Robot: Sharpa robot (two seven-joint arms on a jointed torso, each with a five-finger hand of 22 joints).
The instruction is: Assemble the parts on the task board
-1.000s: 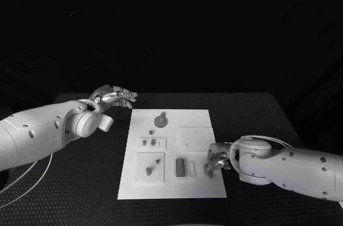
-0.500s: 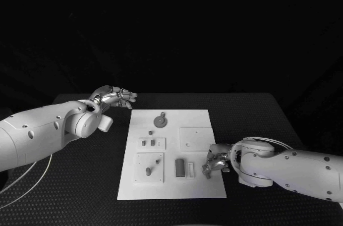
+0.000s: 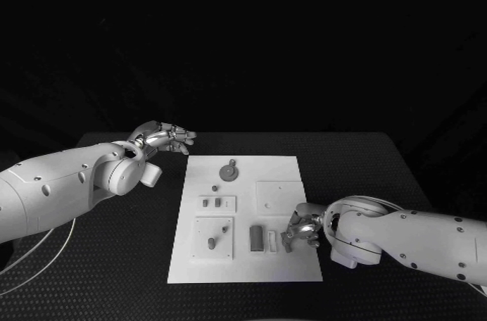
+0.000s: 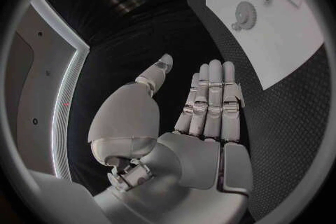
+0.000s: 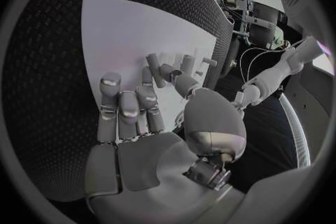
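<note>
The white task board (image 3: 243, 219) lies mid-table with small grey parts on it. A round disc part (image 3: 229, 171) sits near its far end, and a dark bar (image 3: 257, 238) and a pale bar (image 3: 271, 241) lie side by side near its front. My right hand (image 3: 300, 231) hovers low over the board's right front part, its fingers part-closed and holding a small grey part, their tips close beside the pale bar. The right wrist view shows my right hand (image 5: 140, 112) reaching toward the upright parts (image 5: 153, 63). My left hand (image 3: 162, 136) is off the board's far left corner, holding nothing, fingers straight in the left wrist view (image 4: 210, 106).
Two small pieces sit in a square plate (image 3: 213, 203), and a peg stands in a second plate (image 3: 211, 242). A square recess (image 3: 278, 196) lies on the board's right half. Black table (image 3: 355, 159) surrounds the board (image 4: 280, 28).
My right hand has shifted slightly left and nearer, closing in on the two bars. The left hand has not moved.
</note>
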